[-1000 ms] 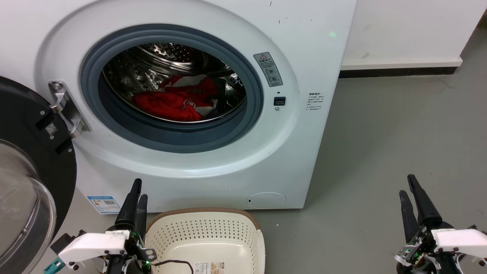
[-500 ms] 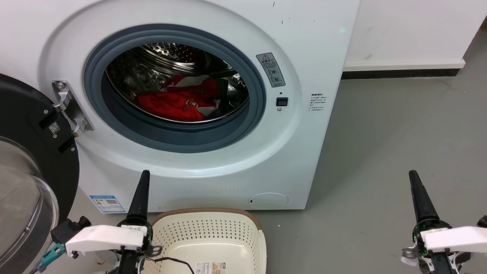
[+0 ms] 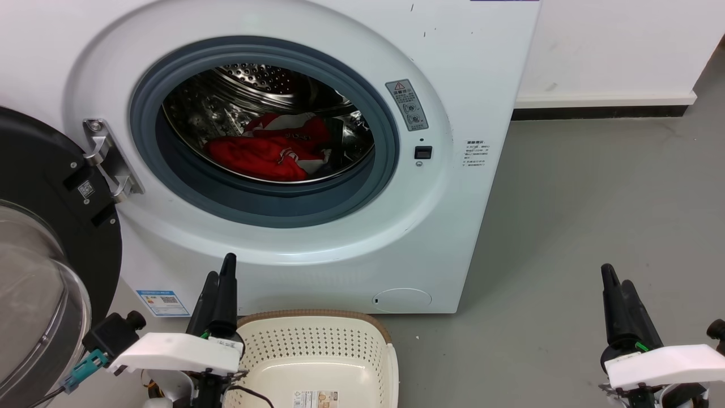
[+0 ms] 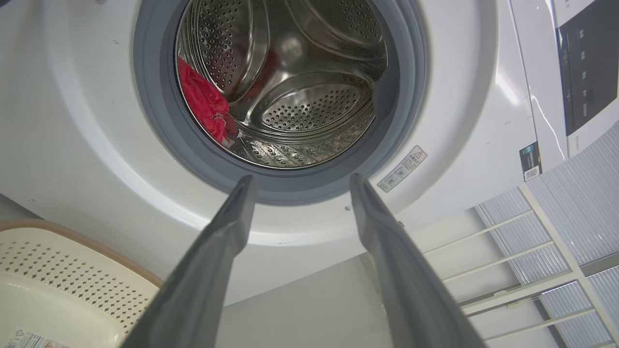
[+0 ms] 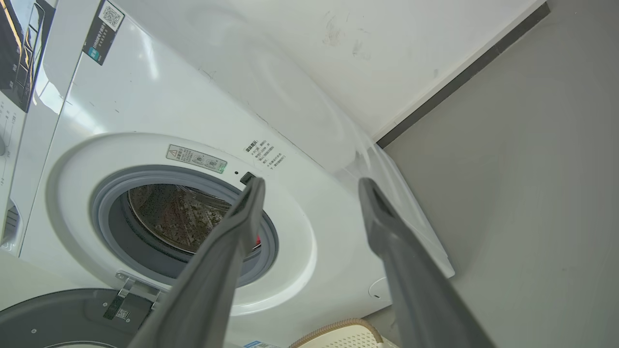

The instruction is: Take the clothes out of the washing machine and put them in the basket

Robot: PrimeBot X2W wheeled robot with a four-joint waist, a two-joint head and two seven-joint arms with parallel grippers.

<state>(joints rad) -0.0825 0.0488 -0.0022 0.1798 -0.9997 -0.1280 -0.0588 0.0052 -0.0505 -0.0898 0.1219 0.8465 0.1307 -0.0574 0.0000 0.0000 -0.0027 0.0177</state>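
Basket (image 3: 317, 345) near end, door (image 3: 39, 170) left side past head-view edges; warning sticker (image 3: 406, 105) print illegible.

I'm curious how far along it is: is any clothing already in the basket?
No, the basket holds no fabric, and the red clothes lie in the drum of the washing machine.

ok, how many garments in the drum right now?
1: a red garment with white trim, bunched low inside the washing machine. The left wrist view catches its edge too. More could be hidden under its folds.
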